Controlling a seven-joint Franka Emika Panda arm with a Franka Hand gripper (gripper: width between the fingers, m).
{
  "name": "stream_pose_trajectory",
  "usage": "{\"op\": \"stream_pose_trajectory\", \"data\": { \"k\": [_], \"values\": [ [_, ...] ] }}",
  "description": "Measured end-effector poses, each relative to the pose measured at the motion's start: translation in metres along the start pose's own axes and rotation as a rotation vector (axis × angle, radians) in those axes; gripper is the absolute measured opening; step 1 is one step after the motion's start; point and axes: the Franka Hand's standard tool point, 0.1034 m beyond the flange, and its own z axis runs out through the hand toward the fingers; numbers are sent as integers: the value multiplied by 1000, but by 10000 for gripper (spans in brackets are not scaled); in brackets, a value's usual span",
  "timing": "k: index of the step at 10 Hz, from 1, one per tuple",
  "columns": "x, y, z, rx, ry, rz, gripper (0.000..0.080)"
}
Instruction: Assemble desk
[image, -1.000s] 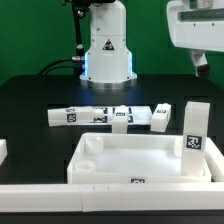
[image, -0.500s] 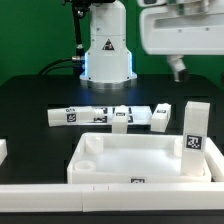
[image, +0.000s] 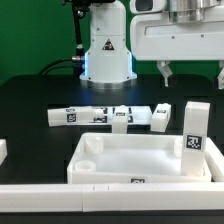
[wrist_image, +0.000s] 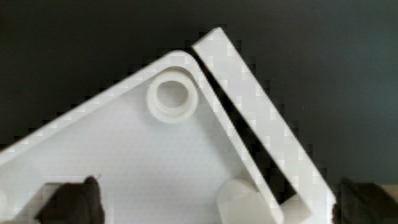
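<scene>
The white desk top (image: 150, 160), a rimmed tray with round corner sockets, lies at the front of the black table. Three white tagged legs lie in a row behind it (image: 70, 116) (image: 120, 118) (image: 160, 115). A fourth leg (image: 196, 130) stands upright at the tray's right end in the exterior view. My gripper (image: 192, 75) hangs open and empty above a corner of the tray. In the wrist view the open gripper (wrist_image: 217, 205) is over a tray corner with a round socket (wrist_image: 173, 97), with a second socket (wrist_image: 240, 195) close by.
The arm's white base (image: 106, 55) stands at the back centre. A long white bar (image: 60, 190) runs along the front of the tray, with a small white block (image: 3, 150) at the left edge. In the wrist view a white bar (wrist_image: 258, 110) runs beside the tray rim.
The gripper has moved from the exterior view's upper right corner toward the left and lower, now over a corner of the tray. The desk parts have not moved.
</scene>
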Motion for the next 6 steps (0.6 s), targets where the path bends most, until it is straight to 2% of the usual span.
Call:
{"op": "stream_pose_trajectory", "data": {
  "k": [1, 2, 4, 5, 6],
  "values": [
    [0, 3, 2, -2, -3, -72, 649],
    [-3, 17, 9, -15, -20, -106, 649],
    [-21, 53, 24, -53, -147, -91, 649],
    [-22, 54, 31, -51, -51, -85, 649],
    [-36, 60, 34, -70, -123, -106, 649]
  ]
}}
